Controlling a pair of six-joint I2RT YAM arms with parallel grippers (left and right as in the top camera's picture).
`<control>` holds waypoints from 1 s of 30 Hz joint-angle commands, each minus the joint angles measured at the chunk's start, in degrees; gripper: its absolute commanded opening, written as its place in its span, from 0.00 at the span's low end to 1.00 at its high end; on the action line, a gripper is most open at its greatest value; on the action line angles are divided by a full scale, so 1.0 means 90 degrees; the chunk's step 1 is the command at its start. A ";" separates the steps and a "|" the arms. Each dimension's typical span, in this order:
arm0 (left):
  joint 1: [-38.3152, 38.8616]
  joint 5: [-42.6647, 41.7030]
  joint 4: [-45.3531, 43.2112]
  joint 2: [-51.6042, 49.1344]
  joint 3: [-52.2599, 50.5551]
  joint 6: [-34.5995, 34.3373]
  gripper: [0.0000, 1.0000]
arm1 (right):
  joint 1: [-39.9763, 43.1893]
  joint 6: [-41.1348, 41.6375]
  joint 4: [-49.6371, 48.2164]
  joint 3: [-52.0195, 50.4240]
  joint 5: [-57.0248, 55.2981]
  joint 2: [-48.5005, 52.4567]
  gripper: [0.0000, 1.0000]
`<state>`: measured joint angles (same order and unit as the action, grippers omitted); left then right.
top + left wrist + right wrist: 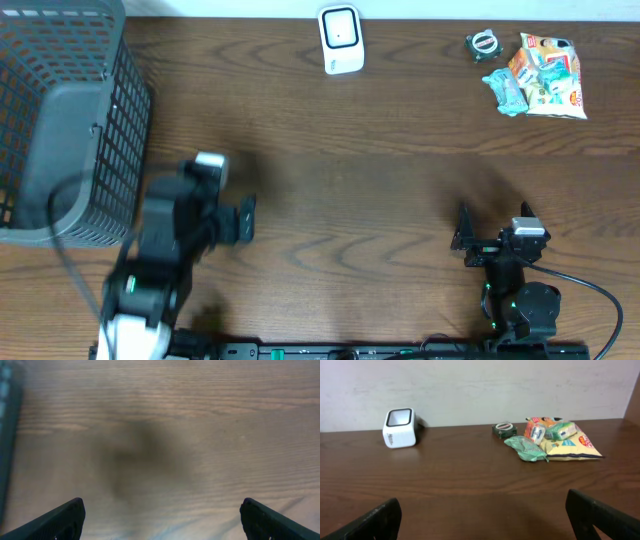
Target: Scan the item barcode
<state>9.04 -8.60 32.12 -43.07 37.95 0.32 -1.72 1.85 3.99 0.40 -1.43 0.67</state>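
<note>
The white barcode scanner (340,39) stands at the table's far edge, its dark window (399,417) facing up and forward. The items lie in a pile at the far right: a yellow snack bag (549,78), a teal packet (505,91) and a small dark box with a round white label (483,43). The right wrist view shows the same pile, with the bag (568,445), packet (526,449) and box (504,428). My left gripper (244,219) hovers open over bare wood (162,516) at the left. Near the front edge, my right gripper (464,237) stands open and empty (482,510), well short of the pile.
A dark grey mesh basket (62,120) fills the far left corner, just beyond my left arm; its edge (6,435) shows in the left wrist view. A black cable (590,290) runs from the right gripper. A pale wall (480,385) backs the table.
</note>
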 commanded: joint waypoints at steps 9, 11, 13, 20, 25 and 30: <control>-0.0318 0.0032 -0.0379 0.2817 -0.1795 0.0100 0.98 | 0.0027 -0.0095 0.0029 -0.0010 0.0012 -0.0041 0.99; -0.0325 0.0034 -0.0787 0.2965 -0.2045 0.0102 0.98 | 0.0027 -0.0095 0.0029 -0.0010 0.0012 -0.0041 0.99; -0.0364 0.0034 -0.1195 0.3140 -0.2329 0.0102 0.98 | 0.0027 -0.0095 0.0029 -0.0010 0.0012 -0.0041 0.99; -0.0614 0.0032 -0.2671 0.3905 -0.3422 -0.0413 0.98 | 0.0027 -0.0095 0.0029 -0.0010 0.0012 -0.0041 0.99; -0.0712 0.0034 -0.3014 0.4413 -0.3830 -0.0425 0.98 | 0.0027 -0.0095 0.0029 -0.0010 0.0012 -0.0041 0.99; -0.0843 0.0032 -0.3011 0.4767 -0.3925 -0.0425 0.98 | 0.0027 -0.0095 0.0029 -0.0010 0.0012 -0.0041 0.99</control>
<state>2.46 -8.62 5.63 -2.22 3.27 -2.98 -1.67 1.85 4.01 0.40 -1.30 0.67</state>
